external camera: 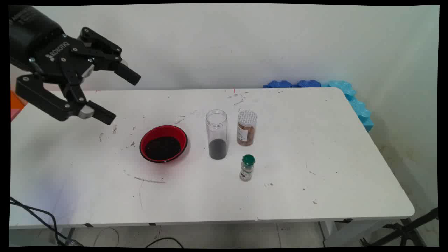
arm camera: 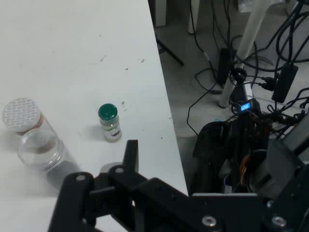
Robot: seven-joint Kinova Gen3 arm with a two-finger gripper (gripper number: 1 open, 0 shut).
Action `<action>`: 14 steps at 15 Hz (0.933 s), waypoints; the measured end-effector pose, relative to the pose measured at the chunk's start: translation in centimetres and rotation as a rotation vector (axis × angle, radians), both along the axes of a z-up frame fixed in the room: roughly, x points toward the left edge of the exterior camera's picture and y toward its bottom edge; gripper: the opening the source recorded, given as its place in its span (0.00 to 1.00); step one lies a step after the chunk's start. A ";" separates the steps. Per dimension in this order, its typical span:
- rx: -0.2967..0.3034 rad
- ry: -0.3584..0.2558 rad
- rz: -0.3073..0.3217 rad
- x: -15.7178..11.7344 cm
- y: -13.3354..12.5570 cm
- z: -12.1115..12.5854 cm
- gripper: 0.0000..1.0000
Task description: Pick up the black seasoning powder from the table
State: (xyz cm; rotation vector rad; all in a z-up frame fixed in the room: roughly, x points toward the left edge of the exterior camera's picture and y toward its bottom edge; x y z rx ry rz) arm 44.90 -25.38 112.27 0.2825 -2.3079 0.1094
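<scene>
Up at the far left, the black pincer [external camera: 120,99] hangs well above the table [external camera: 315,168], tipped over on its side so the two fingers point rightward and a touch downward, one above the other. The jaws are spread wide and there is nothing between them. It touches nothing.

Nearest thing below and to its right is the red bowl [external camera: 163,143], with a dark heap of grains inside, sitting clear of the pincer. Just right of the bowl stands a tall clear jar [external camera: 217,134], lid off, a dark layer settled in its bottom. Close beside that, a shorter jar with a white patterned lid [external camera: 247,128] and brownish contents. Nearer the front edge, a small shaker with a green cap [external camera: 247,168] stands upright, apart from the other two. Blue foam blocks [external camera: 350,96] line the far right corner by the wall.

Over to the hand camera: looking down the linkage, only one finger [arm camera: 130,157] shows clearly, poking up from the bottom. This view catches the green-capped shaker [arm camera: 109,123] from above, plus the clear jar's open mouth [arm camera: 39,149] and the white lid [arm camera: 20,115] pressed close together. The bowl does not appear here. What it adds is the floor beyond the table's edge [arm camera: 164,106]: a tangle of black cables [arm camera: 270,77] and dark equipment [arm camera: 241,145].
</scene>
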 end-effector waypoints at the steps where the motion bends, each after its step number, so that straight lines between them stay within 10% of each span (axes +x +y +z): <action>1: 0.000 -0.001 0.006 0.0 -0.1 -0.2 1.00; 14: -0.012 0.015 0.242 -0.4 -2.0 -5.5 1.00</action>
